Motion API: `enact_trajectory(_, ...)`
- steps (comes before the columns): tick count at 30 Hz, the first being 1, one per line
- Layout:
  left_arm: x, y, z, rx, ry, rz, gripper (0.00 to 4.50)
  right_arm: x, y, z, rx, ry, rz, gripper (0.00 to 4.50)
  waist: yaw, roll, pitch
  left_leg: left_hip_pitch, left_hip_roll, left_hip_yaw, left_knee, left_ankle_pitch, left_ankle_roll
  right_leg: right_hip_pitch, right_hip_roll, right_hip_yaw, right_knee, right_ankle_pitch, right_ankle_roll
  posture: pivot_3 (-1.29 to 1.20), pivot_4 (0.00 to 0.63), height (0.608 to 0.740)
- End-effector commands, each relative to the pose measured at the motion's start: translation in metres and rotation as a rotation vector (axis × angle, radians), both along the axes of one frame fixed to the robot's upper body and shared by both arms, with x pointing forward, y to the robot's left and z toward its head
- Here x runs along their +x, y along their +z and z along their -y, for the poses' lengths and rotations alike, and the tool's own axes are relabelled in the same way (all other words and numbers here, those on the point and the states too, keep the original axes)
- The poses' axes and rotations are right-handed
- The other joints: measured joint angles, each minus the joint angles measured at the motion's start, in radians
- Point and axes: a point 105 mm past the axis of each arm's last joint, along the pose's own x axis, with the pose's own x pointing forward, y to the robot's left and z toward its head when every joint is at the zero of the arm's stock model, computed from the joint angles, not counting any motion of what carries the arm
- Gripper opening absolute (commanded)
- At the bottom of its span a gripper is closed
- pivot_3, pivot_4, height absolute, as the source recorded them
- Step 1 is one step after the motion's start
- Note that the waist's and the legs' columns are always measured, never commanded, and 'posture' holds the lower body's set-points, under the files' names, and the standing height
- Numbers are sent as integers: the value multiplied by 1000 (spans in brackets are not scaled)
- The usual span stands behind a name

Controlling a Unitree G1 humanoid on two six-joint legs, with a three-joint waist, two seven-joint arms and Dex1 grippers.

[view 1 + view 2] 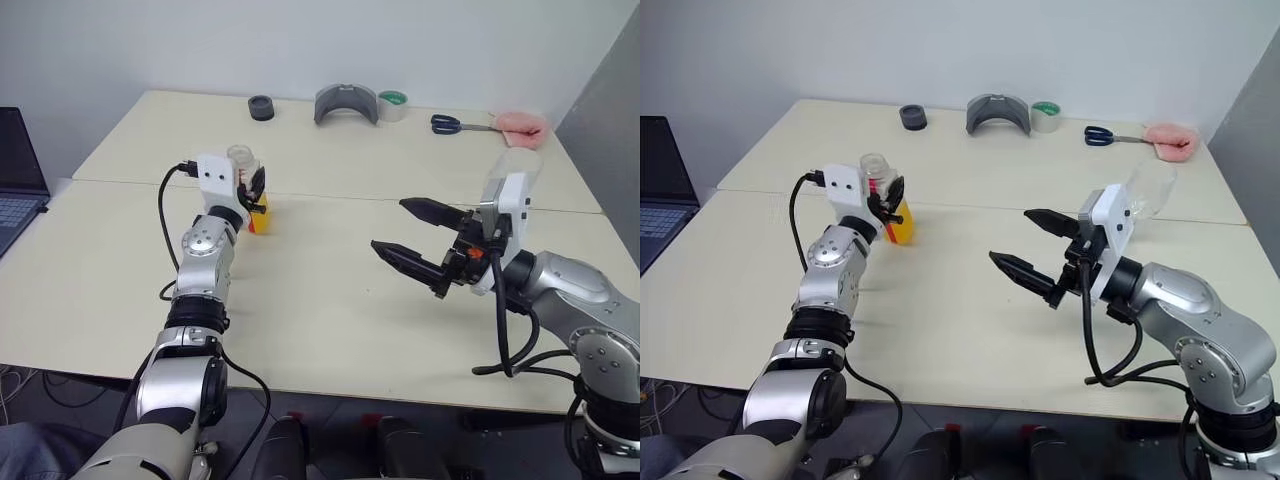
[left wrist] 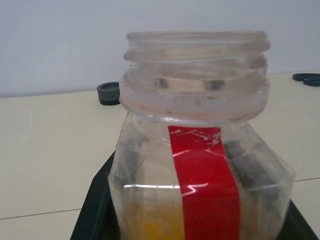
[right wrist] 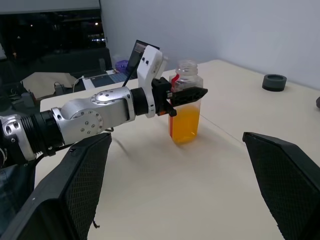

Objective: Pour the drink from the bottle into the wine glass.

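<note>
I am gripping the small clear plastic bottle with the red stripe label [image 3: 185, 102] in my left hand [image 1: 255, 195], left of centre in the head views, held upright above the pale table [image 1: 330, 300] so the orange-yellow drink [image 3: 184, 124] is staying level in the lower half. My right hand [image 1: 415, 240] is hanging wide open and empty right of centre. The clear wine glass [image 1: 1148, 187] is showing just behind it. My left wrist view is showing the uncapped threaded neck; my right wrist view is showing the fingers clamping the shoulders.
</note>
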Motion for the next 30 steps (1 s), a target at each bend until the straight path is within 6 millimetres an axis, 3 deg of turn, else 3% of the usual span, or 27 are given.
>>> enact_trajectory(1,-1,25,0,3,-9,91,2415,-6,9,-5,17,18,26,4500,0,0,0,0,0,0,0,0,0,0,0,0,0,0,0,0,150,740)
enact_trajectory(8,-3,23,0,2,-11,84,4486,-5,10,-6,22,13,18,4500,0,0,0,0,0,0,1,0,0,0,0,0,1,0,0,0,150,740)
enact_trajectory(13,-10,19,-3,1,10,70,4486,-4,8,-5,22,7,5,4500,-1,0,0,0,0,0,2,0,0,0,0,0,2,0,0,0,150,740)
enact_trajectory(23,-52,4,-10,-30,88,19,4486,-7,-2,1,62,-37,-61,4500,-2,0,0,0,2,-1,6,0,0,0,0,1,6,0,0,0,150,740)
enact_trajectory(27,-76,-8,-11,-47,92,-43,4486,-14,-19,9,63,-90,-118,4500,-2,0,-1,1,2,-1,7,0,0,1,0,1,7,0,0,0,150,740)
enact_trajectory(30,-91,-15,6,-44,-12,-104,4486,-2,-37,29,56,-268,-156,4500,-2,-1,-1,1,2,-1,7,0,0,1,0,1,7,0,0,0,150,740)
